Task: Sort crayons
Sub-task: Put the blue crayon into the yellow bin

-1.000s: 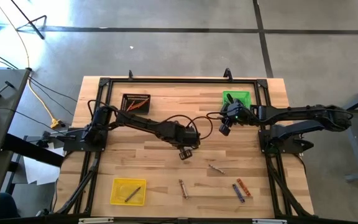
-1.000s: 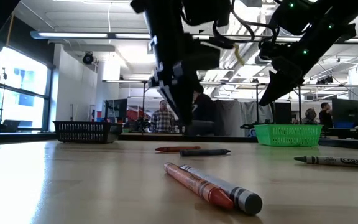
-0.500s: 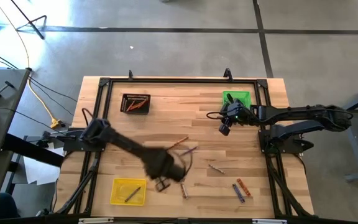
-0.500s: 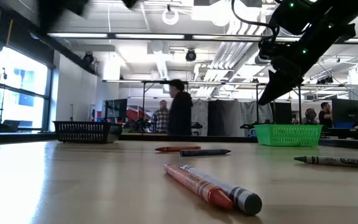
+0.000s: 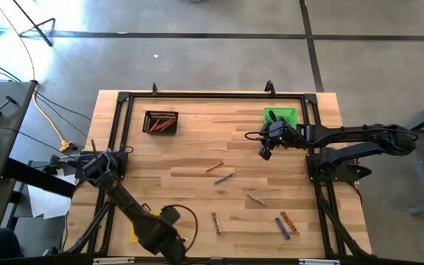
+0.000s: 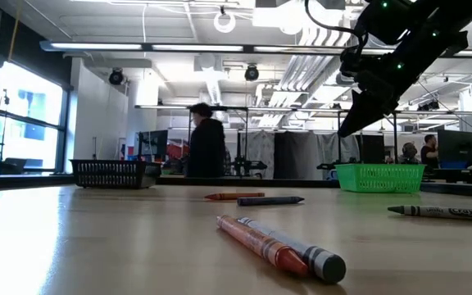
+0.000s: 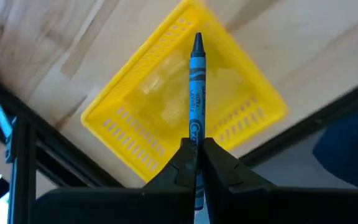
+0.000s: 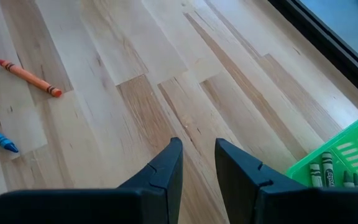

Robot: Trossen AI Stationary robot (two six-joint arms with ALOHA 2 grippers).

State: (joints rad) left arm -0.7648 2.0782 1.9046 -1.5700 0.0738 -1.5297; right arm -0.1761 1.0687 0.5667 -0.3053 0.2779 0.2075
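The left hand is clamped on a blue wax crayon, holding it over the yellow slotted plastic tray at the wooden counter's near edge. The right hand hovers empty, fingers parted, beside the green tray. Loose crayons lie mid-counter.

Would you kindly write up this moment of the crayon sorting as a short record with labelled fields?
left gripper: shut on a blue crayon, above the yellow tray at the table's front left
right gripper: open, holding nothing, beside the green tray
green tray contents: grey crayons
black tray: orange-red crayons inside
loose on the table: an orange crayon, a blue crayon, several more near the front edge
background: a person beyond the table
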